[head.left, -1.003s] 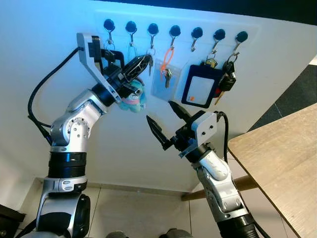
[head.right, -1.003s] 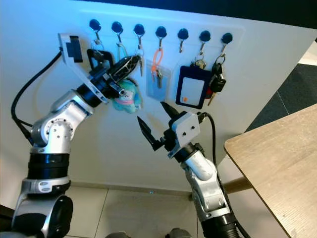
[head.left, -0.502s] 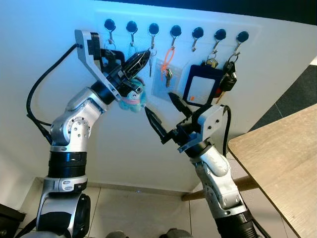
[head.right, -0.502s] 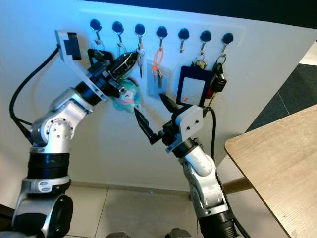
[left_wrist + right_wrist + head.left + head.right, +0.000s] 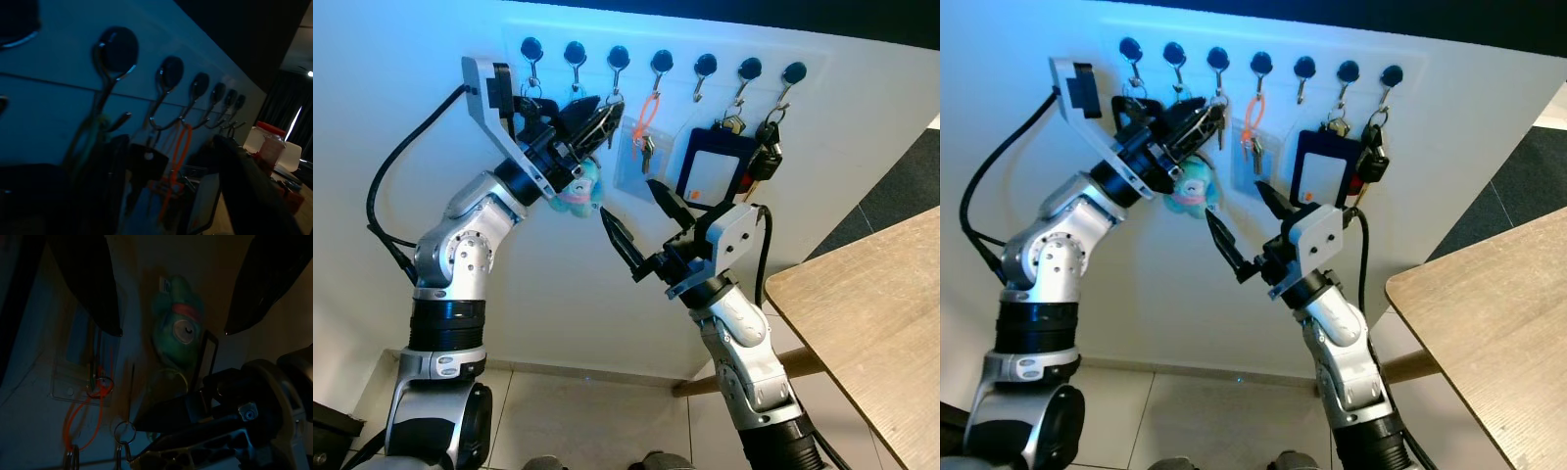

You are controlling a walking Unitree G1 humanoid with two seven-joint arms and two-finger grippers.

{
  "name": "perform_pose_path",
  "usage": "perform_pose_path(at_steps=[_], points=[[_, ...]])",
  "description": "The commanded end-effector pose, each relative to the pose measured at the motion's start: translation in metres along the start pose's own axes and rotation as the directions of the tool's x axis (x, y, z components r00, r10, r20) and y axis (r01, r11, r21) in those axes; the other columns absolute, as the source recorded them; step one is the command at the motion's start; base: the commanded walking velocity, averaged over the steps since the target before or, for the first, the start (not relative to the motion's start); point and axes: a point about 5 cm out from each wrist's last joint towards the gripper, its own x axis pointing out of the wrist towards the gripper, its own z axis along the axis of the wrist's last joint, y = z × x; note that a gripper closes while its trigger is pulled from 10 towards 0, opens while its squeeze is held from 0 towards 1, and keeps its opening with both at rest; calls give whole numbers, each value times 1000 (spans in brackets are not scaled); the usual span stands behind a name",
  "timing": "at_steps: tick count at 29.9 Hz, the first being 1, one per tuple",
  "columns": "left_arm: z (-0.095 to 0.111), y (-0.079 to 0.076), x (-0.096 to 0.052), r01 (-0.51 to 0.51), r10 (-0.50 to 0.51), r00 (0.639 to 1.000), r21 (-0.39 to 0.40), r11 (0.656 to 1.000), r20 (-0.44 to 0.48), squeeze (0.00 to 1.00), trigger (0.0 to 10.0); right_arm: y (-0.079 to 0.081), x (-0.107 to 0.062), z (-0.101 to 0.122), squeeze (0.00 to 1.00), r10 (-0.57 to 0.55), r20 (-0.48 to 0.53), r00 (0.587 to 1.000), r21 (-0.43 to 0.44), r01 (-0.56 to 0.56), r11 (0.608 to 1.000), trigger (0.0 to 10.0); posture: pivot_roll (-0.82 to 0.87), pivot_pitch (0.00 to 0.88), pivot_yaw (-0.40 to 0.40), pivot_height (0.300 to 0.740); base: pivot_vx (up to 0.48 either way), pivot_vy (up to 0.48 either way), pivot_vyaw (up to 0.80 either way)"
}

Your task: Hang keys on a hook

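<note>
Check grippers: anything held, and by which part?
Left gripper grips the key ring end of the keys with the plush charm dangling below. Right gripper is open, holding nothing.

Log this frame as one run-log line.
stage: hanging keys | left gripper: at hooks, shut on keys | right gripper: open, below the keys | table: to the right

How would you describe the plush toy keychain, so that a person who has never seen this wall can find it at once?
Start at the row of black-knobbed hooks along the top of the white wall. Under the hooks nearest the robot's left, the left gripper holds a keyring, and the plush toy hangs just below it. It is the only soft, fluffy thing, turquoise with pink; its neighbours are flat holders and metal keys.
</note>
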Motion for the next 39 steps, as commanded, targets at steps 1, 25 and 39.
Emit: perform_pose_path(at_steps=[1,25,39], points=[[-5,-1,-1,7,-7,1000,-11,1000,-19,761,10000,-1,-2,1,0,-7,-6,1000,3,7,1000,10000,79,76,-58,740,0,0,0],[-30,-1,-60,148,-82,971,-293,945,225,0,10000,-2,-13,-11,0,-24,-52,998,16,25,1000,10000,82,74,-58,740,0,0,0],[-72,69,-156,-600,602,794,-51,799,90,0,10000,-14,-90,-83,0,-193,-413,890,52,234,971,10000,59,62,-46,740,0,0,0]])
